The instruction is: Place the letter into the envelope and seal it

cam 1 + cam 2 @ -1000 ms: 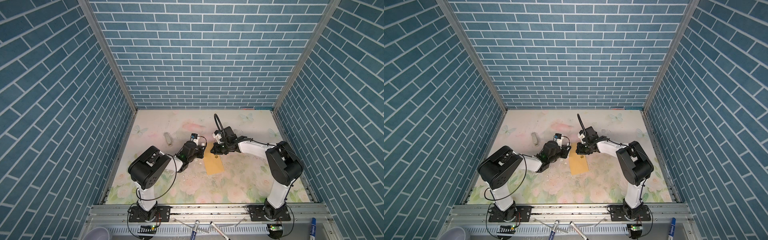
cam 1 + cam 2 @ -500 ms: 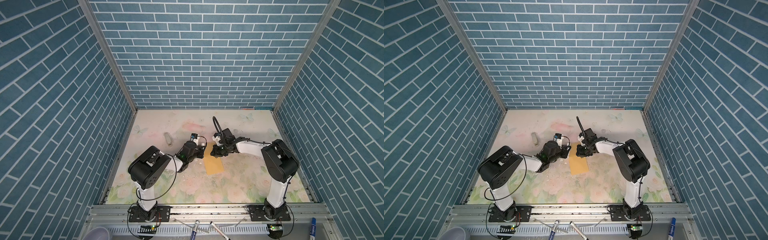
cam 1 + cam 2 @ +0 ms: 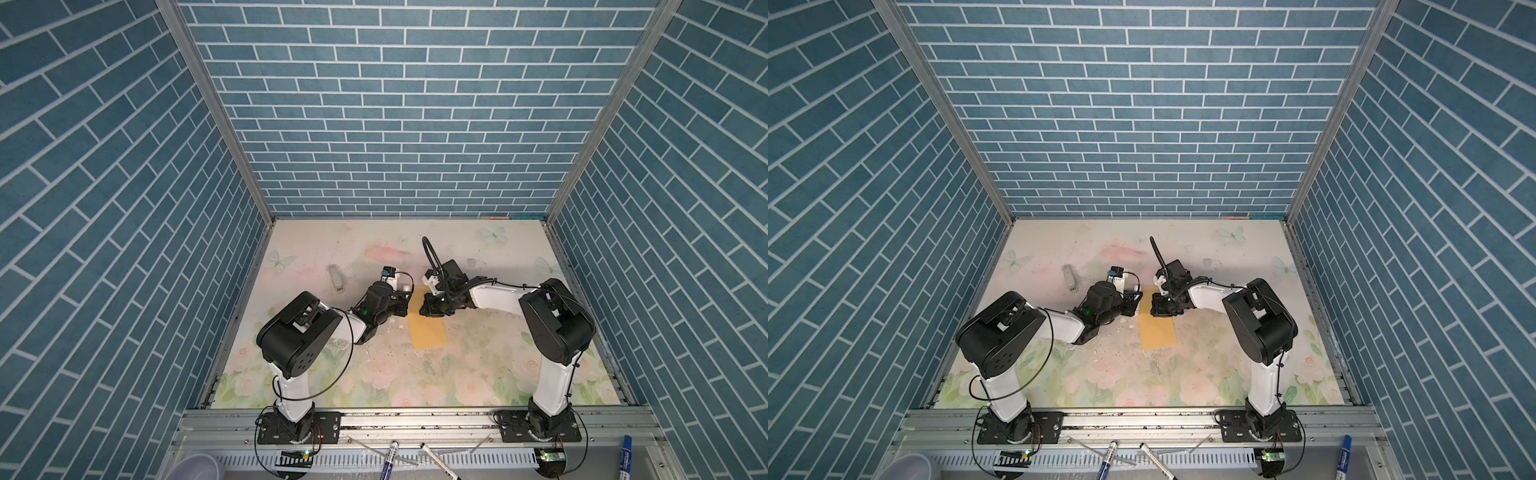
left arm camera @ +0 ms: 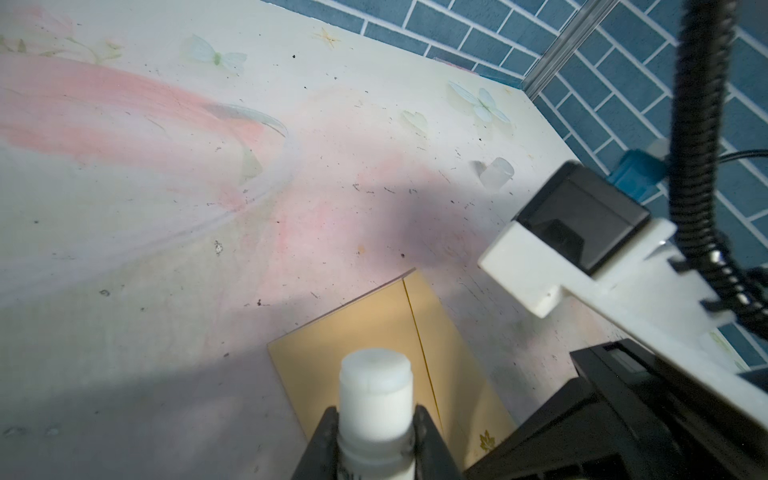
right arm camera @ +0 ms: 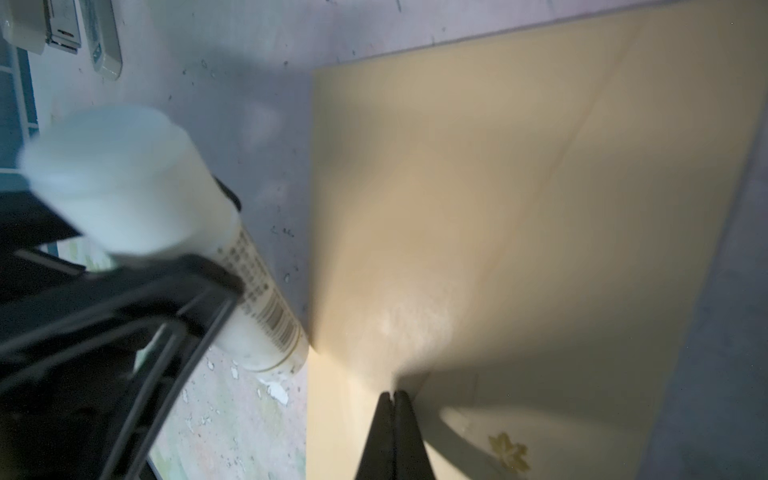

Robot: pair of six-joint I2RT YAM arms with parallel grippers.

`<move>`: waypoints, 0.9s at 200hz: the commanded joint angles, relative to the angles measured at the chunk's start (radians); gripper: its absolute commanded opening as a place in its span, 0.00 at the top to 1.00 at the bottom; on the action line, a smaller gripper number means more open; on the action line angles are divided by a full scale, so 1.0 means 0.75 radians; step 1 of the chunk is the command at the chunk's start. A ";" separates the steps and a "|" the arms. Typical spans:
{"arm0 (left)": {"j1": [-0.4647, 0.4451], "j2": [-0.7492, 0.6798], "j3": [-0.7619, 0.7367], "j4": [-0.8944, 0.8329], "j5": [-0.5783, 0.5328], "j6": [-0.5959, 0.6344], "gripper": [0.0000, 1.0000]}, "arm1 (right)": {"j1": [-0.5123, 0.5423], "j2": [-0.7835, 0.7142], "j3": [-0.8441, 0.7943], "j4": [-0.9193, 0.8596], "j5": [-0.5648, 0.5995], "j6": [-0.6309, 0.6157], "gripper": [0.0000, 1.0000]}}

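Envelope first: in both top views we see it lying flat near the middle of the floral surface, its long sides running from 12 to 6 o'clock. The left end effector sits at 9 o'clock of its far half. The right end effector reaches in from 3 o'clock and covers part of that half. A pale oblong object lies well apart at 10 o'clock. The same layout shows for the envelope in a top view.

From the left wrist view, we find the left end effector clamped around a white glue stick, one black finger on each side of the tube. The envelope lies just beyond it, a straight fold line crossing the paper, and a small gold leaf sticker shows near the right arm's black housing. A small translucent cap stands on the surface, well apart from the envelope.

From the right wrist view, we see the right end effector with its jaws pressed together and nothing between them, the tips resting on the envelope. The glue stick, tilted, has its lower end right at the envelope's long edge. The gold sticker sits close beside the tips.
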 commanded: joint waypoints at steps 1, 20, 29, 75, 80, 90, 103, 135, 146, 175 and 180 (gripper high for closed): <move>-0.005 0.028 0.010 -0.001 -0.008 -0.002 1.00 | 0.006 -0.006 -0.073 -0.060 0.037 -0.010 1.00; -0.005 0.030 0.011 0.001 -0.007 -0.003 1.00 | 0.005 -0.023 -0.092 -0.074 0.060 -0.019 1.00; -0.005 0.031 0.011 0.001 -0.006 -0.004 1.00 | 0.005 -0.028 -0.097 -0.087 0.075 -0.019 1.00; -0.005 0.032 0.009 0.001 -0.006 -0.004 1.00 | 0.001 -0.079 -0.156 -0.060 0.063 -0.001 1.00; -0.005 0.032 0.009 0.001 -0.006 -0.004 1.00 | 0.000 -0.085 -0.157 -0.052 0.054 0.003 1.00; -0.005 0.032 0.010 0.003 -0.005 -0.006 1.00 | -0.003 -0.100 -0.164 -0.022 0.028 0.020 1.00; -0.005 0.033 0.010 0.005 -0.001 -0.009 1.00 | -0.008 -0.128 -0.170 0.043 -0.022 0.052 1.00; -0.005 0.010 0.011 -0.003 0.006 -0.015 1.00 | -0.023 -0.232 -0.179 0.174 -0.078 0.119 1.00; -0.005 -0.003 0.013 -0.004 0.010 -0.014 1.00 | -0.029 -0.266 -0.180 0.179 -0.064 0.122 1.00; -0.005 -0.055 0.018 -0.025 0.026 -0.019 1.00 | -0.041 -0.296 -0.180 0.118 -0.011 0.081 1.00; -0.005 -0.066 0.017 -0.029 0.031 -0.022 1.00 | -0.042 -0.294 -0.181 0.100 -0.003 0.070 1.00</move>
